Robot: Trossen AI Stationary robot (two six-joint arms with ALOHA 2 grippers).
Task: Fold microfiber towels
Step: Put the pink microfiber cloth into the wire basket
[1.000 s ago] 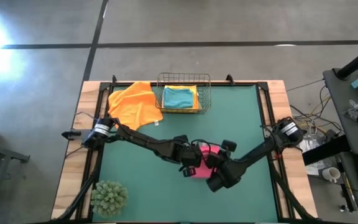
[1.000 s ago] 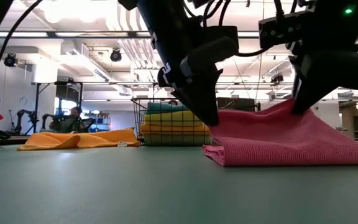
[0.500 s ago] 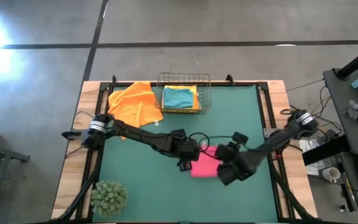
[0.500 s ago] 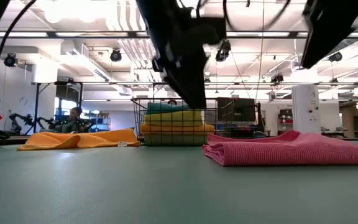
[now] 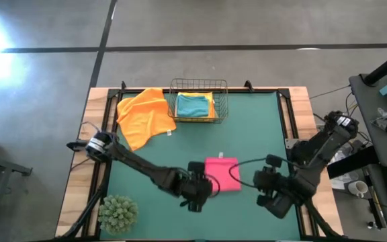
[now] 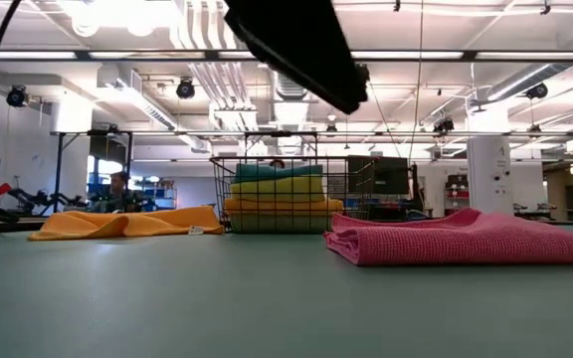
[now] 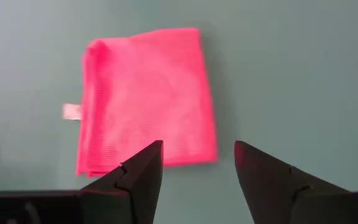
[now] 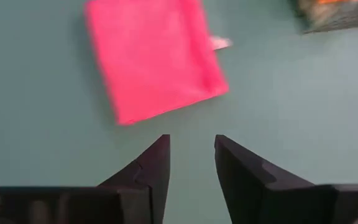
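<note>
From above, the pink towel [image 5: 223,173] lies folded into a neat rectangle just below the centre of the frame on the green surface [image 5: 261,134]. The left hand [image 5: 195,191] hangs at its lower left edge, and the right hand [image 5: 269,185] sits to its right, apart from it; neither holds the cloth. An orange towel [image 5: 144,115] lies rumpled at the upper left of the surface, touching the wire basket [image 5: 199,101], which holds a teal towel [image 5: 193,105] on top of a yellow one [image 5: 211,99]. A spiky green plant ball [image 5: 118,212] sits at the lower left.

At table height, the pink towel [image 6: 463,238] rests flat at the right, the stacked basket [image 6: 279,195] stands mid-frame, and the orange towel [image 6: 122,223] lies at the left. A dark arm part fills the top centre.

Through the left wrist camera, the left hand [image 7: 197,167] stands partly open and empty above the surface, with the pink towel [image 7: 145,99] beyond its fingers.

Through the right wrist camera, the right hand [image 8: 191,162] shows a narrower gap between its fingers, gripping nothing, and the pink towel [image 8: 155,59] lies clear of them.
</note>
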